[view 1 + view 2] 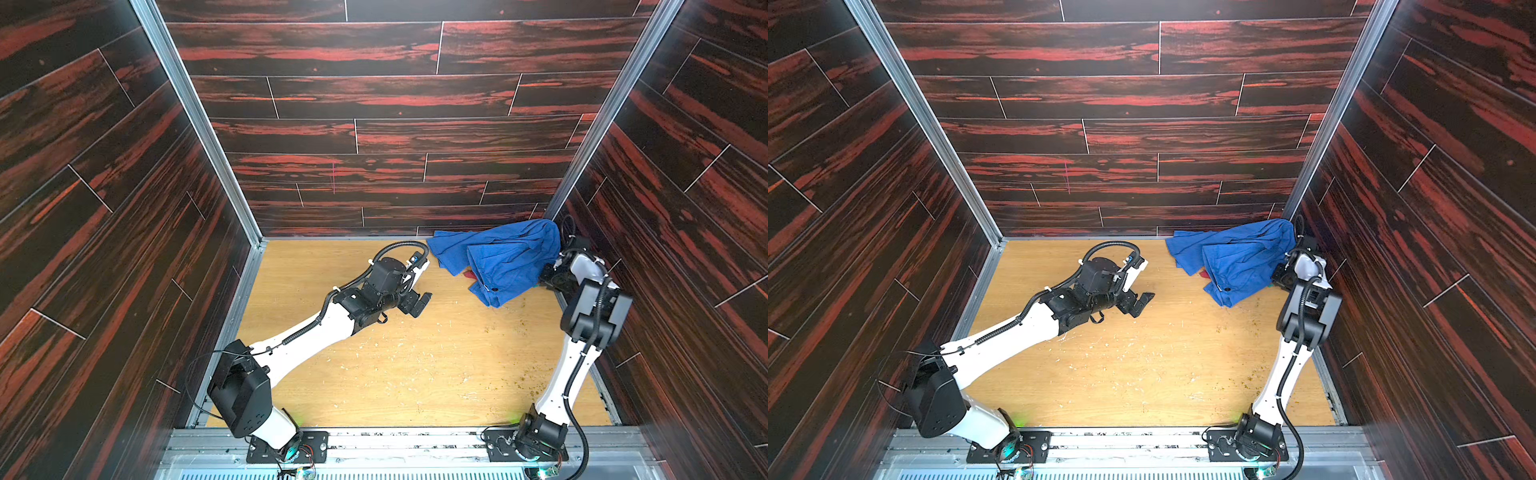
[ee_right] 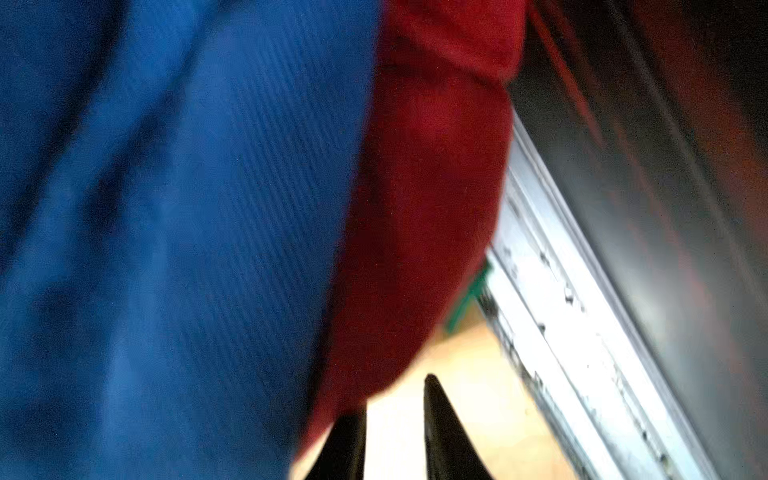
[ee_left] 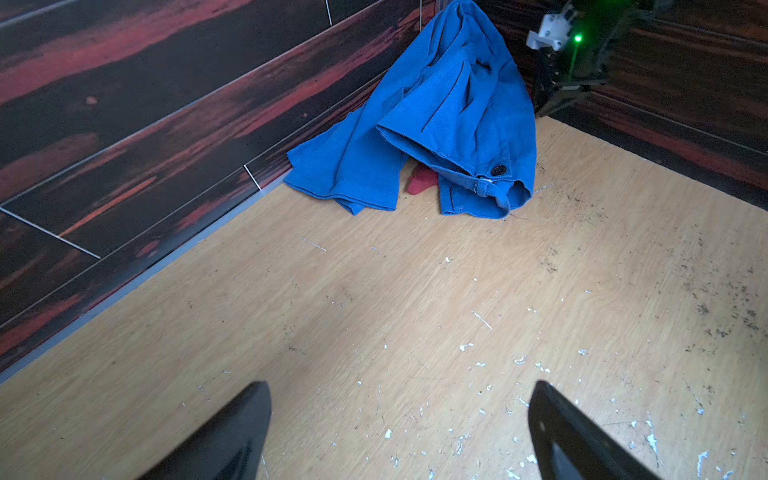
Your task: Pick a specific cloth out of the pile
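— At the right of the frame in both top views, against the back wall [image 1: 374,187]: the pile [image 1: 498,259]. Mostly the blue cloth [image 1: 1237,257], draped high. And the cloth [image 2: 467,297] itself?

— Nearly buried. Of the cloth, only a thin green edge in the right wrist view, wedged between the dark red cloth [image 2: 432,187] and the metal rail [image 2: 561,291], low by the desk [image 1: 395,365].

— Right gripper [image 2: 395,399]?

— Jaws close together, a narrow gap, bare desk between, nothing pinched as far as visible. Right at the foot of the red fold, just short of the green.

— Left gripper [image 3: 399,436]?

— Jaws spread wide, empty, over bare desk near mid-frame in the top views, well apart from the pile.

— Advice for the reach?

— Probably: widen the right jaws a little, slide low beside the rail, past the red bulge, and close on green only. Otherwise, likely a snag on red fabric. Then a slow lift, with an eye on the blue cloth in case of dragging. If needed, pin the blue down with the left.
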`<move>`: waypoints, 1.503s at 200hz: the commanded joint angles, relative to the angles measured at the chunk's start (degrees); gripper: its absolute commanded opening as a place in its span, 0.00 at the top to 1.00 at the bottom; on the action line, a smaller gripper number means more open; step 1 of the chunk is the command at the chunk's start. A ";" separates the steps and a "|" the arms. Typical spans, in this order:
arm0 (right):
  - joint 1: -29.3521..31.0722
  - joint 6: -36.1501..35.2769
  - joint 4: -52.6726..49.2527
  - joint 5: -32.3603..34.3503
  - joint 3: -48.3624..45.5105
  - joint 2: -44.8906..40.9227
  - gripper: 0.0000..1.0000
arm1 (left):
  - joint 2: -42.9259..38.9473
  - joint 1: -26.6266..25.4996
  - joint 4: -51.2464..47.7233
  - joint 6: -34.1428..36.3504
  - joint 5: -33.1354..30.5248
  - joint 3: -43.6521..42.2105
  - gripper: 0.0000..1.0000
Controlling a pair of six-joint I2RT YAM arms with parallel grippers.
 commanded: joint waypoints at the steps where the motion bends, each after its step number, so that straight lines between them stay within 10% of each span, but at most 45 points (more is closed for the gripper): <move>1: 0.88 -2.18 -6.92 0.99 4.99 4.81 0.74 | 0.26 0.79 0.39 0.45 -0.49 -0.31 0.01; 109: 3.54 -3.47 -12.14 4.75 12.93 9.59 0.59 | 3.51 2.36 0.96 0.65 1.00 1.32 0.01; 195: 4.88 -3.42 -10.86 5.87 10.82 8.49 1.00 | 2.30 2.46 -0.30 0.42 -0.12 1.12 0.01; 258: 4.79 -0.45 -0.31 3.28 -5.00 -6.25 1.00 | 0.68 2.44 -1.16 -2.02 0.49 1.41 0.01; 300: 4.33 2.45 -3.36 -0.74 0.56 -14.24 1.00 | -3.27 2.39 -0.81 -5.06 1.81 0.17 0.01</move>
